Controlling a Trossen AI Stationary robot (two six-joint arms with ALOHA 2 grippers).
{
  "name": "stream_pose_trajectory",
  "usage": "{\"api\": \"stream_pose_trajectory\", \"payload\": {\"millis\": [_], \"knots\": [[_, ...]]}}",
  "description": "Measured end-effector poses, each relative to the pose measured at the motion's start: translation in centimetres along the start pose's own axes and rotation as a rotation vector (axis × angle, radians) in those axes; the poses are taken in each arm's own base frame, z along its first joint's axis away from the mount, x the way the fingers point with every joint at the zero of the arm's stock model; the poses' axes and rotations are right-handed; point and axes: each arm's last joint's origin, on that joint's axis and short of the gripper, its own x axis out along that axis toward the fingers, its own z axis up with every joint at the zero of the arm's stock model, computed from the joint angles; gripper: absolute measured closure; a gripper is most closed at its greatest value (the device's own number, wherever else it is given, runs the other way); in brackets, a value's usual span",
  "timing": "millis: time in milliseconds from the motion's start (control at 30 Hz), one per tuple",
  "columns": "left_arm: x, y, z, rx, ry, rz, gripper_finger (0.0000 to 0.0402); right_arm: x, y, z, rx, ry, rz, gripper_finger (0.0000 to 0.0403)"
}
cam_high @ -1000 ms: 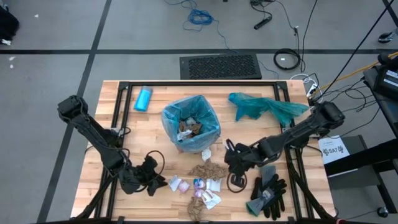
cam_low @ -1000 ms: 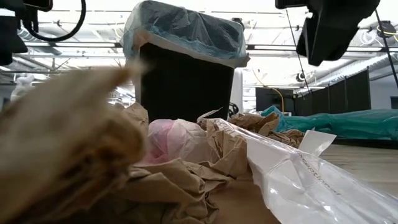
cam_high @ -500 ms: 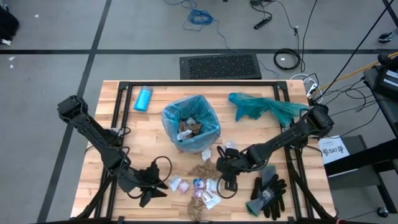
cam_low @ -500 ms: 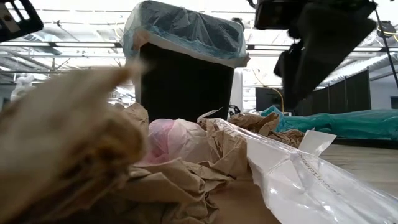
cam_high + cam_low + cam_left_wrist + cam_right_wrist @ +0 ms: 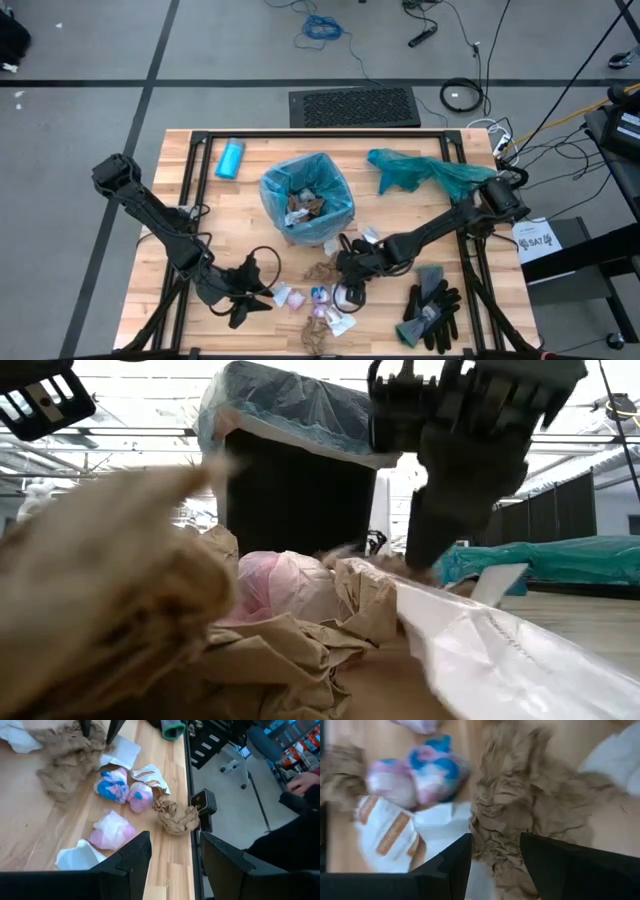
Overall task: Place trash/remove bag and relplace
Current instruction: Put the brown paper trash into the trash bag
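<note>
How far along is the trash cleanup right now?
Done: some scraps already sit in the lined bin. In hand: the right pincer, open, is over the brown paper wad; the left pincer waits open beside the wrappers. Left: the loose scraps, then swapping the bag.

Parted fingers (image 5: 445, 865) over brown paper (image 5: 512, 815)

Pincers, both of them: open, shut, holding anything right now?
Left pincer: open, empty, near the small crumpled brown paper wad.
Right pincer: open, empty, over the large crumpled brown paper sheet.
</note>
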Motion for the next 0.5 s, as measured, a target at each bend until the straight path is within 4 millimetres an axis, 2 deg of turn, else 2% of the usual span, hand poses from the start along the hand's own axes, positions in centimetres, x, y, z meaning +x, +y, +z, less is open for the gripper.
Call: {"api": "stream_pose_trajectory", "payload": {"millis": [167,267,367,500], "knots": [[0.1,0.1,0.2,-0.004,-0.006,0.006,0.023,1.4,-0.7,-0.3,0.002,0.033,-0.033,0.025],[0.1,0.3,0.3,-0.009,-0.02,0.021,0.023,1.5,-0.8,-0.3,0.017,0.037,-0.032,0.0298],[0.2,0.5,0.6,-0.017,-0.042,0.035,0.023,0.8,-0.6,0.0,0.079,0.03,-0.027,0.0377],[0.3,0.5,1.0,-0.089,-0.069,0.025,0.023,-1.5,0.8,1.0,0.138,0.014,-0.013,0.039]]}}
